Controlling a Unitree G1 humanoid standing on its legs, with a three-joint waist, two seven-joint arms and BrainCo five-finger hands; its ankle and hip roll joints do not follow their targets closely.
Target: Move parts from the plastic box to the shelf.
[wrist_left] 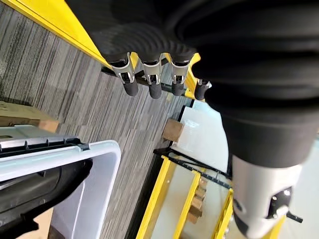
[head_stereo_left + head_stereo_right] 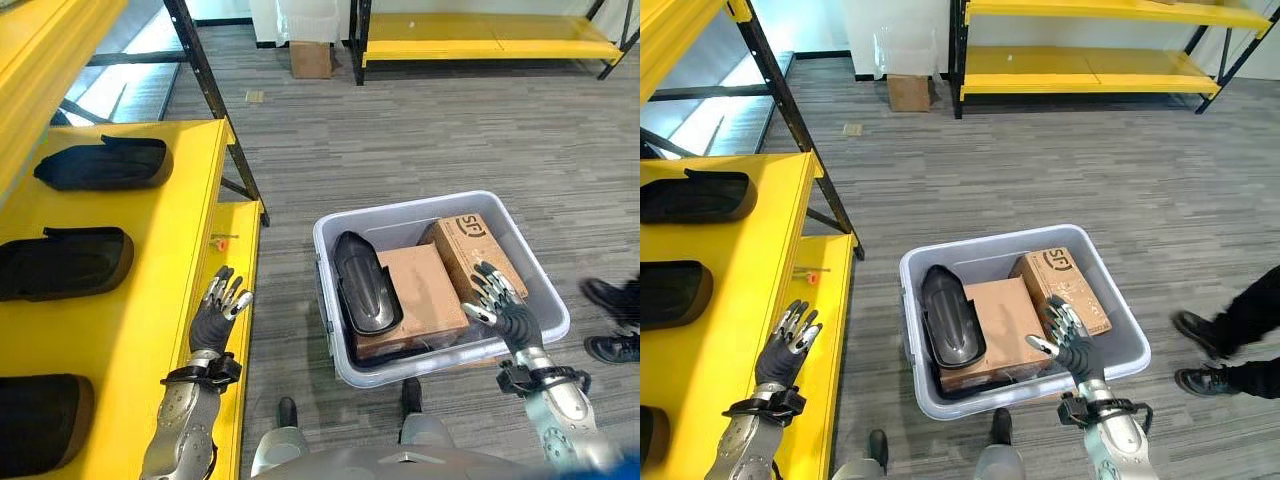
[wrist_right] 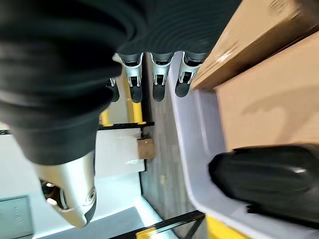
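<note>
The right robot hand (image 2: 505, 305) hovers over the near right corner of the plastic box (image 2: 400, 215), fingers spread and straight, holding nothing; its wrist view shows the fingertips (image 3: 158, 92) clear of the cardboard. Directly under and ahead of it lie two cardboard boxes: the printed cardboard box (image 2: 470, 250) beneath its fingers, and a plain cardboard box (image 2: 420, 295) just to its left. Further left, against the bin's far wall from this hand, a black part (image 2: 362, 285) rests tilted, leaning on the plain box.

The left robot hand (image 2: 220, 310) hangs over the front edge of the yellow shelf (image 2: 170, 290), fingers straight and relaxed, empty as well. To its left on the shelf lie three black parts in a row: the far shelf part (image 2: 105, 163), the middle shelf part (image 2: 65, 262) and the near shelf part (image 2: 40, 420).

Judging from this, the work looks well advanced: three parts sit placed and one black part is left in the bin, with neither hand on it yet. The cardboard boxes crowd that part and may hamper a clean grasp.

Beyond the bin, a person's black shoes (image 2: 612, 320) stand on the carpet to the right, near the right hand. A small orange item (image 2: 222, 238) lies on the shelf ahead of the left hand. A second yellow rack (image 2: 480, 40) and a brown carton (image 2: 310, 58) stand well apart.
</note>
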